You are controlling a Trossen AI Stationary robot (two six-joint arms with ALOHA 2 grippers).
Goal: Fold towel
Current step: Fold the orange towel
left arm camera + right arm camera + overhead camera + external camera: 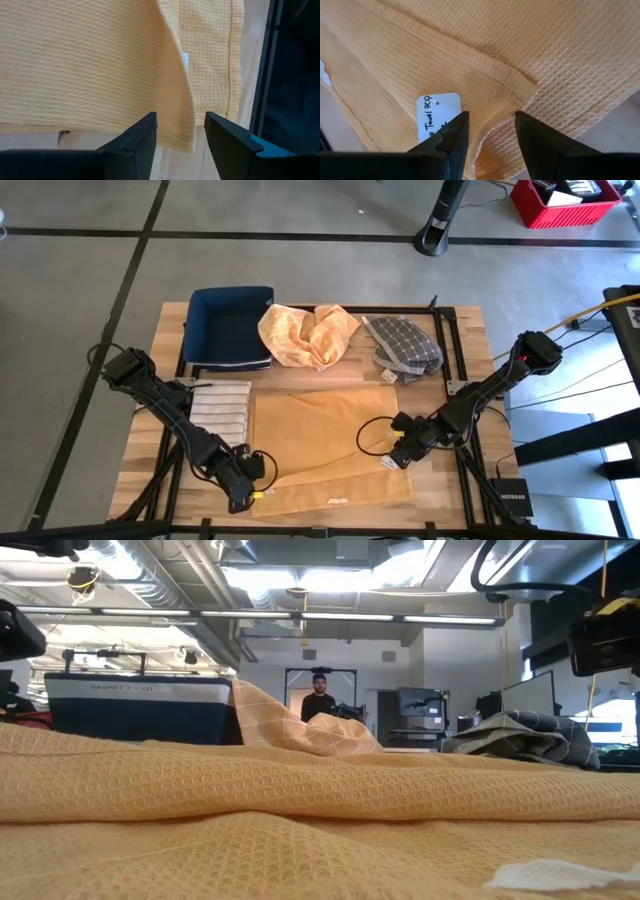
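Observation:
An orange waffle towel (pixel 330 440) lies on the wooden table with an upper layer folded over a lower one. The upper layer's edge runs slantwise between my two grippers. My left gripper (pixel 252 490) stands open at the near left, with the upper layer's corner (pixel 186 140) between its fingers. My right gripper (pixel 398 454) stands open at the right, with the upper layer's other corner (pixel 520 85) and a raised crease between its fingers. A white tag (pixel 436 117) lies beside that corner. In the low view the towel (pixel 300 790) fills the foreground. My left gripper points steeply down with a finger on either side of the upper layer's corner (pixel 190 145); whether the fingers touch the cloth I cannot tell. My right gripper points steeply down astride a raised crease (pixel 492 117) below the corner; whether it touches I cannot tell.
At the far side stand a navy basket (pixel 230 325), a crumpled orange checked cloth (pixel 308 332) and a grey plaid cloth (pixel 402 345). A folded striped towel (pixel 220 412) lies left of the orange towel. Black frame rails (pixel 455 370) border the table. A person (pixel 318 698) stands in the room behind.

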